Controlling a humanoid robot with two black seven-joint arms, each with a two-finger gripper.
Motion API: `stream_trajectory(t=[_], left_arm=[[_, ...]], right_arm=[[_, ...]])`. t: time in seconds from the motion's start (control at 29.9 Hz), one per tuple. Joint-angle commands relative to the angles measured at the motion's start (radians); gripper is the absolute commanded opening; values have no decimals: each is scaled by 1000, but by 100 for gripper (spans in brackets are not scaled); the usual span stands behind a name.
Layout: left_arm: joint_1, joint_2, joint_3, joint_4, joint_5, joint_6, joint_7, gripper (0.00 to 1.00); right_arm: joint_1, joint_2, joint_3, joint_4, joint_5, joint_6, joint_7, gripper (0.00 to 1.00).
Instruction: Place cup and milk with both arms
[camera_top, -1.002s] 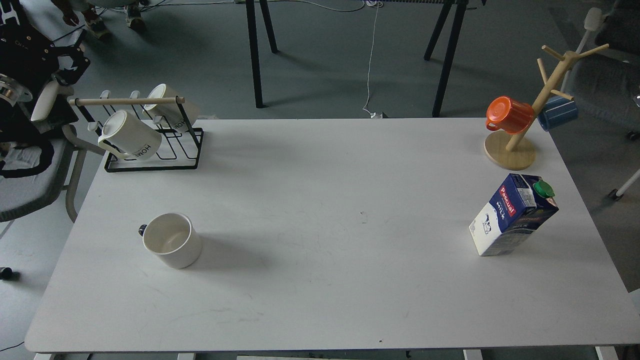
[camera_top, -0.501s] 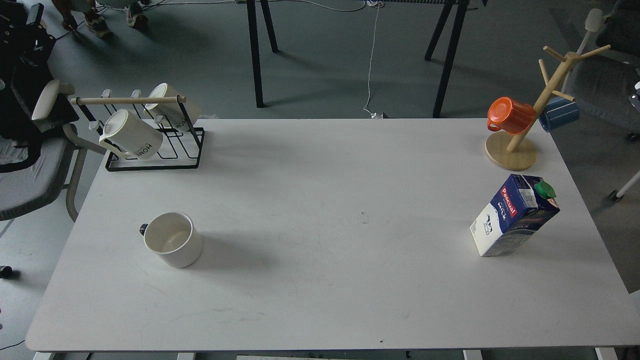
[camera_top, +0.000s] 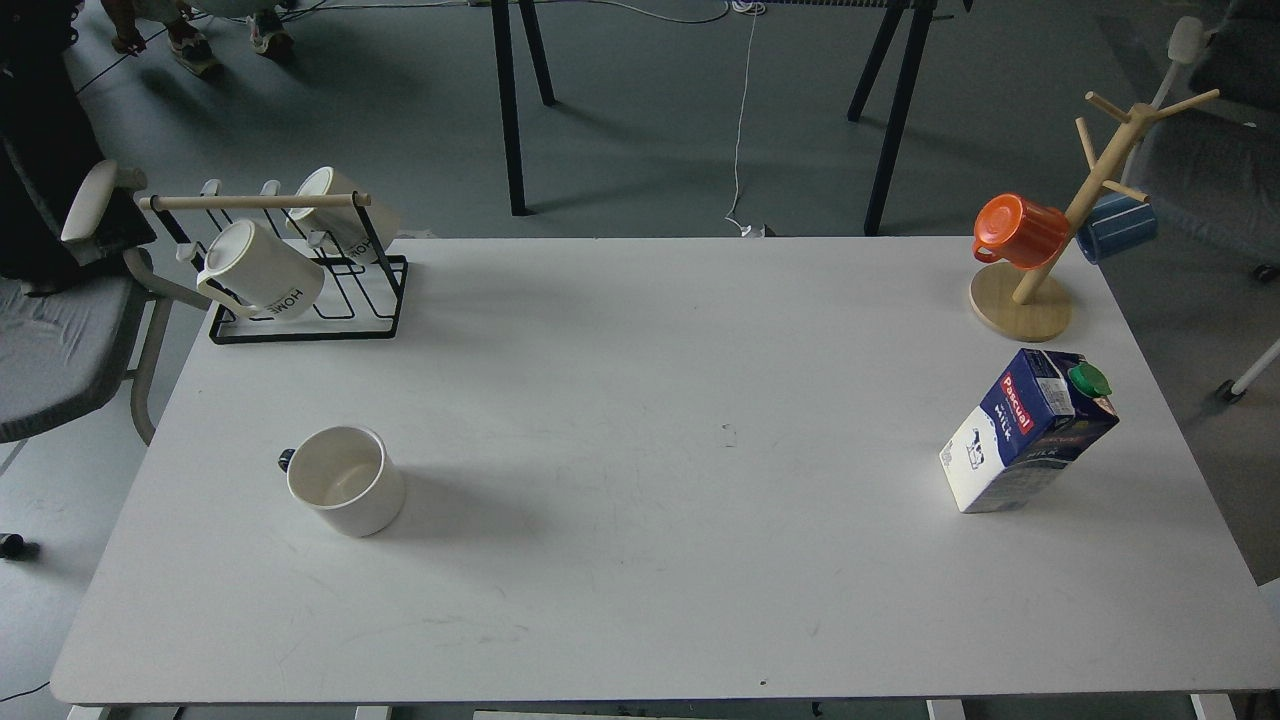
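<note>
The white cup (camera_top: 346, 482) with a small black handle on its left side stands upright on the left part of the white table (camera_top: 640, 400). The milk carton (camera_top: 1027, 430), dark blue and white with a green cap, stands on the right part of the table. Neither of my grippers shows in the head view, and nothing touches the cup or the milk.
A black wire rack (camera_top: 310, 290) with two cream "HOME" mugs (camera_top: 262, 268) stands at the back left. A wooden mug tree (camera_top: 1045, 270) with an orange cup (camera_top: 1018, 230) and a blue cup (camera_top: 1115, 227) stands at the back right. Chairs stand off both table ends.
The dark object at the far left edge beyond the table has drawn back a little toward the top left corner. The cup and the milk have not moved.
</note>
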Motion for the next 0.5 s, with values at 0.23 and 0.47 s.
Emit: stream_trajectory(t=[0.23,0.47], left_arm=[[102,57,68,-349,862,0,0,100],[194,58,188,-342,1119,144,0,100]], right_arm=[[-2,-9,11,-6,6,0,8,99],[-15,-14,15,-4,12,0,43,99]])
